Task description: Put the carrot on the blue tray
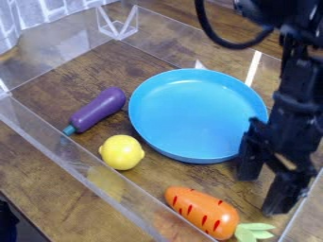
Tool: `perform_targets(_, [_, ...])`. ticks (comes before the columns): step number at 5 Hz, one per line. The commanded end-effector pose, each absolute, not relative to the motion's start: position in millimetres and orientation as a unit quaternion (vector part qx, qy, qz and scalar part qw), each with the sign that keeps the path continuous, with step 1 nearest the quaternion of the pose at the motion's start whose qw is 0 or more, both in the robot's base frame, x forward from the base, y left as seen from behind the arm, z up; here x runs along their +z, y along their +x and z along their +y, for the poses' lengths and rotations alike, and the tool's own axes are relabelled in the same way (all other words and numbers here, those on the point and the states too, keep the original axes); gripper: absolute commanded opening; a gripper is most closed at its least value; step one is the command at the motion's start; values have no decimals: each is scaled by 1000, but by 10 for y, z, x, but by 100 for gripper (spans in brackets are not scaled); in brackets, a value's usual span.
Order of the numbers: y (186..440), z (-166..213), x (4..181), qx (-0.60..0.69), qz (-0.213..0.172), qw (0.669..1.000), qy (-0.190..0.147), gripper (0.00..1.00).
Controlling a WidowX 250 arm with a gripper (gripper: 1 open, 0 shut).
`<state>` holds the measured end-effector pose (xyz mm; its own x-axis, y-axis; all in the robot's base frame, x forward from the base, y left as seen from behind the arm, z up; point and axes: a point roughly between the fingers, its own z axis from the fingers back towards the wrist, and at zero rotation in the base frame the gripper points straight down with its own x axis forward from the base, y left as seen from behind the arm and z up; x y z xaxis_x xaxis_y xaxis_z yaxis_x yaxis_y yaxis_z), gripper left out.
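Your tool (269, 181): released, jaws spread, beside the carrot (202, 212); the blue tray (195, 113) holds nothing.

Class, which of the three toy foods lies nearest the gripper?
The orange toy carrot, just below the open gripper; the yellow lemon and purple eggplant lie farther left.

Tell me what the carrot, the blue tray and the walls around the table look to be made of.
Carrot: likely moulded plastic, smooth and slightly glossy, with painted darker stripes and a flat green top.
Blue tray: probably plastic, uniform light blue with a soft sheen and a raised rim.
Walls: clear acrylic or similar sheet; the wood-grain tabletop shows through them.
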<state>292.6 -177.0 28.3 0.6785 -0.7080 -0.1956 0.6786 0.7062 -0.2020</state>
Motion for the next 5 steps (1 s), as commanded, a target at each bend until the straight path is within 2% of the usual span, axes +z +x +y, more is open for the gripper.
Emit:
perform_targets(1, [2889, -1760, 341, -406, 123, 904, -51, 100])
perform_targets(4, [2700, -1657, 207, -430, 138, 891, -47, 100])
perform_targets(5, [2696, -1676, 185, -437, 139, 888, -46, 0])
